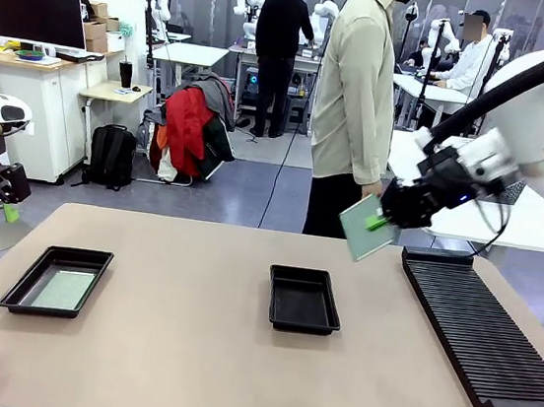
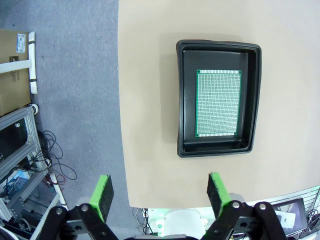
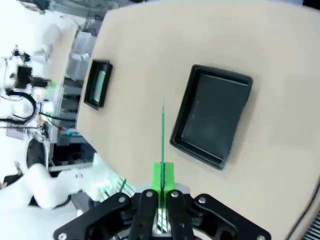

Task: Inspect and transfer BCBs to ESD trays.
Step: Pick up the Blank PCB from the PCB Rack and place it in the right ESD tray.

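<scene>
Black trays (image 1: 304,300), green dot-grid board (image 2: 218,103), black ribbed rack (image 1: 480,326), tan table (image 1: 184,352)

Surface finishes
ESD trays (image 2: 218,46): glossy black plastic. BCBs (image 2: 218,102): matt green perforated board. Worktop (image 1: 184,352): smooth matt beige.

Left wrist camera over the table's edge — one tray, one board.

The left gripper (image 2: 159,195) hangs with its green pads (image 2: 104,192) spread wide and nothing between them, above the tan table (image 2: 150,100) where its edge meets the grey floor (image 2: 80,90). Farther along lies a black ESD tray (image 2: 218,150); a green BCB (image 2: 218,103) rests flat on its floor, nearer the tray's right wall. At the picture's left — a cardboard box (image 2: 12,47), a metal frame (image 2: 22,145) and loose cables (image 2: 52,160).
</scene>
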Tool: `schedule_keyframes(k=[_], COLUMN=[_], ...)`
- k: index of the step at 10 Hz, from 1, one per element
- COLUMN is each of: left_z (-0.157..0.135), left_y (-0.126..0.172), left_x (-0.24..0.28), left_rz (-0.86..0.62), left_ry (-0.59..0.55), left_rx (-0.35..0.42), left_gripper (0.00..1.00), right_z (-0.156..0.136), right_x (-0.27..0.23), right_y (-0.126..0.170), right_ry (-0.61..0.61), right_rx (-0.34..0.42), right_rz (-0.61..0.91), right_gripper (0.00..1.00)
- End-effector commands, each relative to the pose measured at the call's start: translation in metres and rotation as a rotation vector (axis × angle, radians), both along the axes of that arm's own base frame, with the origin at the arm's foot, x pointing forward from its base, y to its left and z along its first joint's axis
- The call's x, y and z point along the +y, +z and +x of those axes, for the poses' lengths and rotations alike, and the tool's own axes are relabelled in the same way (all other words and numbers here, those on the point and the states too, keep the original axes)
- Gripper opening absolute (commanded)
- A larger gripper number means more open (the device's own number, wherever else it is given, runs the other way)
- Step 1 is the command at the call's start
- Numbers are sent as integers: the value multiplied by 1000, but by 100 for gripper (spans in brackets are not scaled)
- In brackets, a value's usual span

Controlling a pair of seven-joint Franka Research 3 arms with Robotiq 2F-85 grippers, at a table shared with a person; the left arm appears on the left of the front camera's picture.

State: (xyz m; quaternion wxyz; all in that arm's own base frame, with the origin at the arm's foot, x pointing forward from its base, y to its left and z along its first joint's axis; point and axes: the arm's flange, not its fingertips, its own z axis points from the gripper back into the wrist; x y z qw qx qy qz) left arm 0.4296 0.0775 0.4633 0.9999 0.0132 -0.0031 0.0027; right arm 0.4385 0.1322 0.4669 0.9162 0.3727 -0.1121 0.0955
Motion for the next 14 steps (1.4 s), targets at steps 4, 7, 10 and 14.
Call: schedule_keyframes(k=[4, 7, 10, 14], left_z=[-1, -1, -1, -1], left_y=[-2, -2, -2, -2], left_x=[1, 1, 1, 1], left_rz=[0, 0, 0, 0], left_ry=[-5, -5, -5, -5], left_rx=[-2, -2, -2, -2], left_gripper=[100, 100, 100, 100], right_z=[20, 32, 41, 50], right_x=[51, 65, 73, 80], right_y=[-90, -127, -150, -173], right_ry=[-65, -56, -89, -115], right_rx=[66, 105, 124, 150], right_rz=[107, 114, 96, 90], right_gripper=[2, 2, 2, 2])
